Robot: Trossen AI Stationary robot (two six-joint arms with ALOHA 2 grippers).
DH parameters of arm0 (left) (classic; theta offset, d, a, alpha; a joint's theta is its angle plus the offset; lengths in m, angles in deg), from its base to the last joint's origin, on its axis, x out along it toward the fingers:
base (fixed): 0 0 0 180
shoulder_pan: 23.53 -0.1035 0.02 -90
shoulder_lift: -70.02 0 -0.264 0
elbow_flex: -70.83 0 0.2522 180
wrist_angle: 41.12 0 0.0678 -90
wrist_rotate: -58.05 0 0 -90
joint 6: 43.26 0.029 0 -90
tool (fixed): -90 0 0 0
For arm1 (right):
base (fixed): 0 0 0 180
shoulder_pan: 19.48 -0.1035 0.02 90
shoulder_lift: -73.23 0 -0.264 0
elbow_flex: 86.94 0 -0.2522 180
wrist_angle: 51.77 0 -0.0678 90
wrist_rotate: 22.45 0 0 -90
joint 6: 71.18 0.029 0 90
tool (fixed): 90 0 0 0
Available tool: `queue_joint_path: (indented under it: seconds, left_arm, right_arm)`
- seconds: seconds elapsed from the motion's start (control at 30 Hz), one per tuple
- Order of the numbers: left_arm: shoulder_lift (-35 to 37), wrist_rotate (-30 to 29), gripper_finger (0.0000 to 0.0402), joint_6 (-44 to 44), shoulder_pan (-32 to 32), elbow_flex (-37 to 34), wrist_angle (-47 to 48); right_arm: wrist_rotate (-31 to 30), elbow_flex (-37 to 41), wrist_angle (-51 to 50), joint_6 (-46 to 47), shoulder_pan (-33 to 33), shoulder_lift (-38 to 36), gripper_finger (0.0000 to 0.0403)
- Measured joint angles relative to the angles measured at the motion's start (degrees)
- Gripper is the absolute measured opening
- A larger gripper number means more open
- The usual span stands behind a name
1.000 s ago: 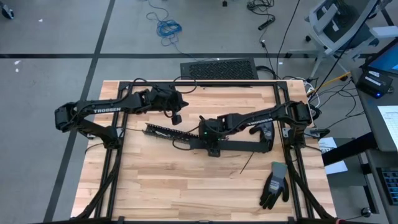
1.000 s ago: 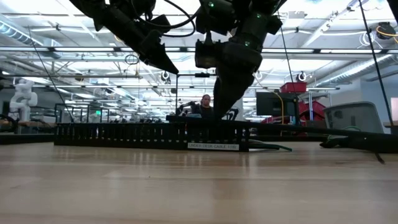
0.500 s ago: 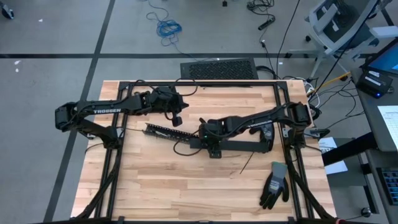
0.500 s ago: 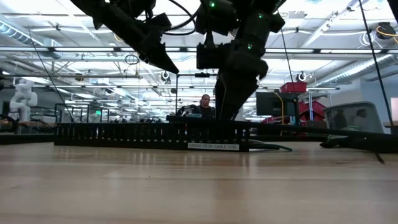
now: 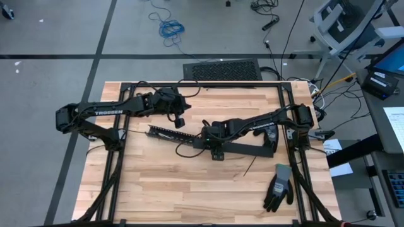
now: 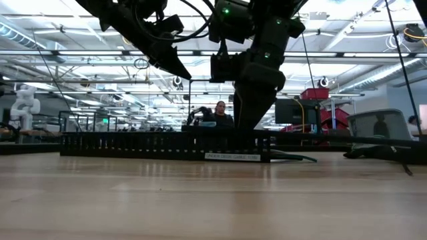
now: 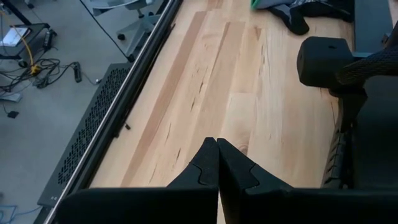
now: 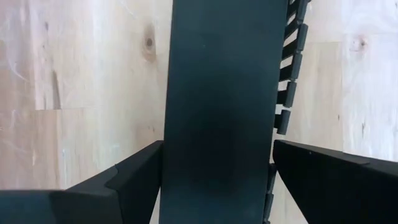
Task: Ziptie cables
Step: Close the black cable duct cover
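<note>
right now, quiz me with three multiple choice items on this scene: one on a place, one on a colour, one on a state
1. Where does the glove lie?
A. on the floor
B. on the table, near its right edge
C. on the black tray

2. What colour is the coiled cord on the floor?
A. blue
B. red
C. yellow

3. How is the left gripper?
A. open wide
B. shut on a cable
C. shut, holding nothing

Answers:
1 B: the glove rests on the table by the right arm's side.
2 A: the coiled cord is blue.
3 C: the left gripper has its tips pressed together over bare wood.
</note>
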Motion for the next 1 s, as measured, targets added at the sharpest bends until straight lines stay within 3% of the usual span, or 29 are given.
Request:
queue_joint_path:
  seconds: [0.3, 1.0]
  left_arm:
    - [0.0, 0.0, 0.0000, 0.0, 0.0, 0.0, 0.0]
    - [0.0, 0.0, 0.0000, 2.1, 0.0, 0.0, -0.1]
  right_arm:
    - [-0.6, 0.0, -0.5, 0.8, 0.0, -0.1, 0.0225]
    - [-1.3, 0.2, -5.6, 1.0, 1.3, -3.8, 0.0218]
